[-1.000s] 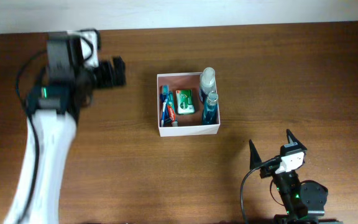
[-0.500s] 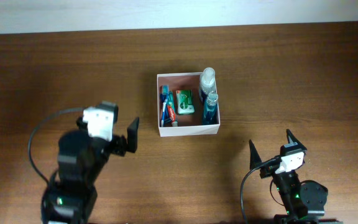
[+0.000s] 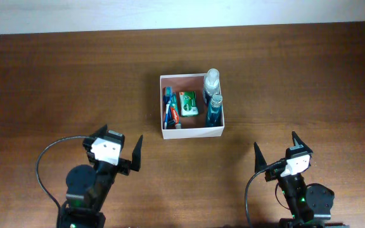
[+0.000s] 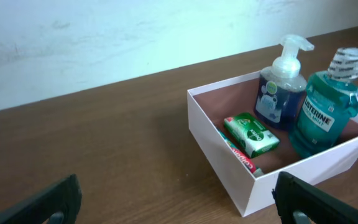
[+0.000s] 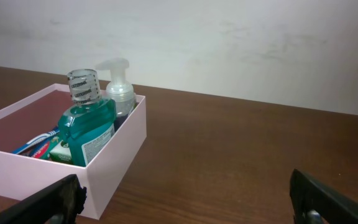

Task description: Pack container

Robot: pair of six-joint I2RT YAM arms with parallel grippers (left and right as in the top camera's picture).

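Jaws wide, empty: your left gripper (image 3: 120, 140) and right gripper (image 3: 275, 146) (black, pointed) hover high before the thin-walled square container (image 3: 192, 132).

Dark brown wood table (image 3: 309, 69), grain running side to side, faint sheen on top. Far edge meets pale wall (image 3: 170, 12). On it, container (image 3: 192, 132) sits flat, near middle across width, somewhat toward far edge, well apart from near edge. Square, shallow, thin white walls, reddish-brown inside. Sides nearly parallel to table edges, turned only slightly. Bare wood on all four sides of container. Both wrist views: same brown top runs back behind container to wall
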